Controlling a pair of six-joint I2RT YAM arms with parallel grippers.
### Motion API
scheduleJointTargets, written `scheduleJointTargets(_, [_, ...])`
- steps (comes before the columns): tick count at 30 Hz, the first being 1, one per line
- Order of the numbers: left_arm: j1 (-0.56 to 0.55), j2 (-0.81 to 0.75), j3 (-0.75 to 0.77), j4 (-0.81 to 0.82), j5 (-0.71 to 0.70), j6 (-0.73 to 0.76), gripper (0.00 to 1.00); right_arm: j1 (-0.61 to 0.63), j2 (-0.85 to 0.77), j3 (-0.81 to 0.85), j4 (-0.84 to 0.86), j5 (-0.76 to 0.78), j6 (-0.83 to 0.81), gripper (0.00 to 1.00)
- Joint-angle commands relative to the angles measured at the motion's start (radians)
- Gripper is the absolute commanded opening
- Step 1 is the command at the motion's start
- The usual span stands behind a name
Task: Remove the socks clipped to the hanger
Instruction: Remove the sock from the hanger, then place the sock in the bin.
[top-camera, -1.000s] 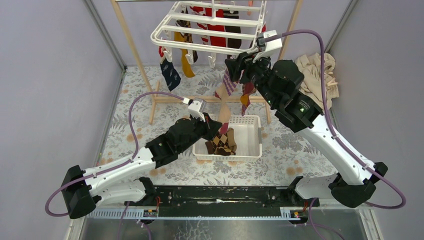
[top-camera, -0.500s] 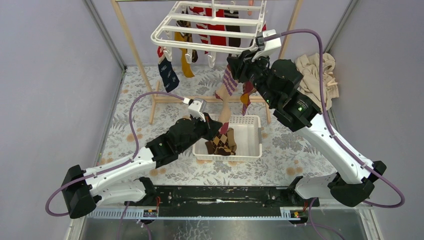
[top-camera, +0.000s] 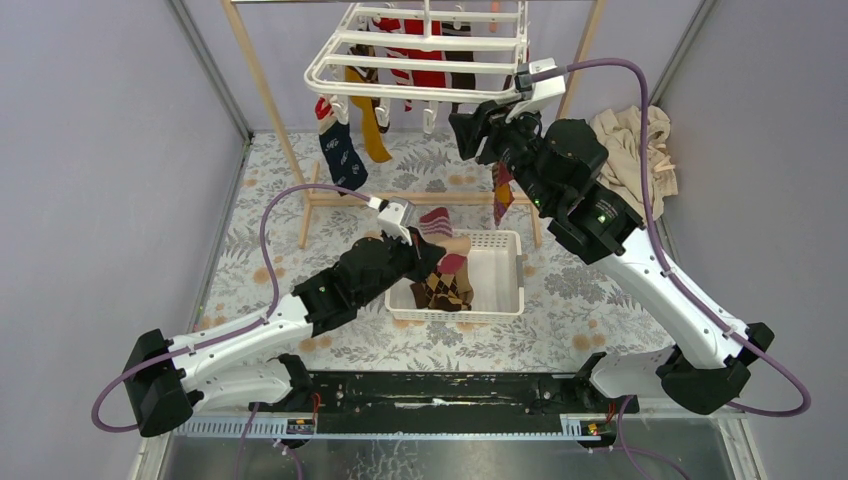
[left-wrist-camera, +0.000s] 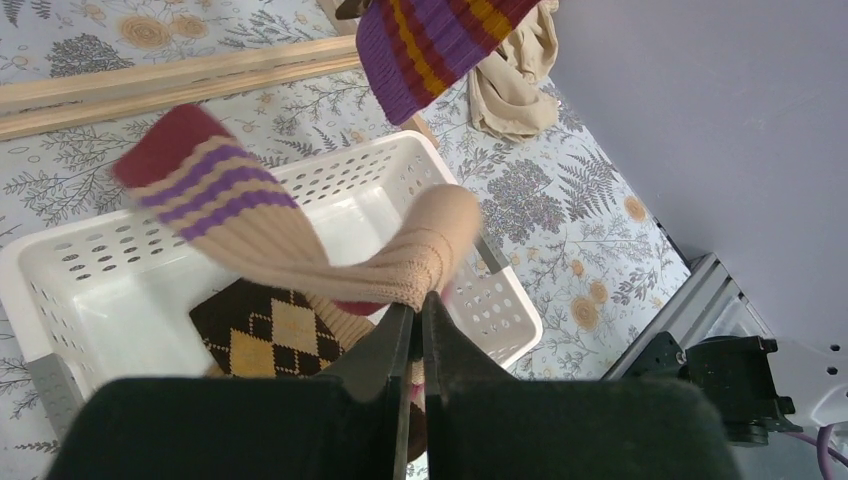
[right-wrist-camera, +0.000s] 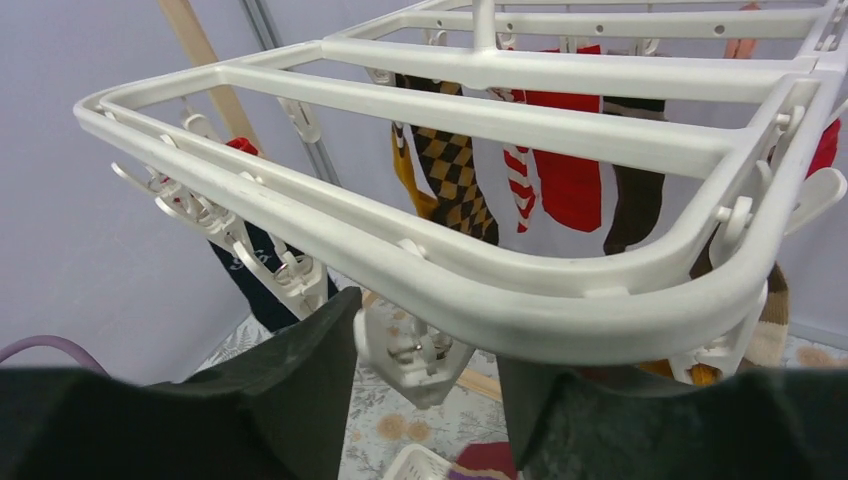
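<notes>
The tan sock has dropped off the hanger, pinched in the closed left gripper over the basket; the right gripper is spread open round the freed clip

Stretches the left arm low from its base at bottom left, forearm slanting up and right toward the middle. Pinches the left end effector fully closed, fingers pressed together on a fold of a sock. Raises the right arm high from its base at bottom right, elbow bent, wrist angled up and left toward the far side. Holds the right end effector spread wide, the two dark fingers well apart with a clear gap between them.
</notes>
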Motion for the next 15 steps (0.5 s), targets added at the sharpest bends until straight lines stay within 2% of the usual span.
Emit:
scheduleJointTargets(1, [-0.005,-0.005,0.005,0.033,0.018,0.009,0.0,0.01,-0.035,-0.01,0.038,0.013,0.004,0.64])
scheduleJointTargets(3, [-0.005,-0.008,0.009,0.028,0.025,0.01,0.0,0.01,-0.052,-0.039,0.03,0.017,0.012,0.73])
scheduleJointTargets(5, [-0.005,-0.01,0.014,0.021,0.039,0.009,0.0,0.009,-0.074,-0.077,0.011,0.023,0.023,0.76])
scheduleJointTargets(15, [-0.023,-0.02,0.032,-0.024,0.132,-0.037,0.0,0.009,-0.279,-0.41,-0.077,0.046,0.111,0.81])
